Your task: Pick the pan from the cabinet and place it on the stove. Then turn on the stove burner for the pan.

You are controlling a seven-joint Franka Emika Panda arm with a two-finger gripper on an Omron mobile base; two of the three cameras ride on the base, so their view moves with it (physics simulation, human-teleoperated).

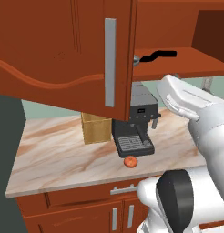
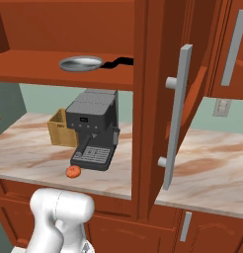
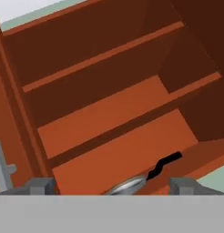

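A white robot arm [image 1: 196, 113] reaches up toward the open cabinet [image 2: 158, 99], where the pan [image 2: 81, 63] lies flat on the lowest shelf, its dark wavy handle [image 2: 118, 63] pointing toward the cabinet's right side as the right base view has it. The claw [image 3: 113, 185] is aimed into the cabinet from below: in the hand view its two dark fingertips [image 3: 39, 185] stand wide apart, gripping nothing, with the pan's rim and handle just above and between them, not touching. Both cabinet doors hang open, their long silver bar handles [image 1: 110, 62] facing the cameras, so access to the shelf looks settled. Everything else of the job appears still ahead: the pan has not been grasped or lifted, no stove can be seen from this position, and the burner knob is untouched as far as these views tell. Below the shelf, on the marble-patterned bench [image 2: 212, 173], a grey coffee machine [image 2: 91, 128] stands beside a light wooden box [image 2: 58, 129], with a small orange-red fruit [image 2: 73, 171] lying just in front of the machine's drip tray. Judged from the scene, the arm is at the approach stage of the pick, and the carry to the stove will likely need the base to drive elsewhere.
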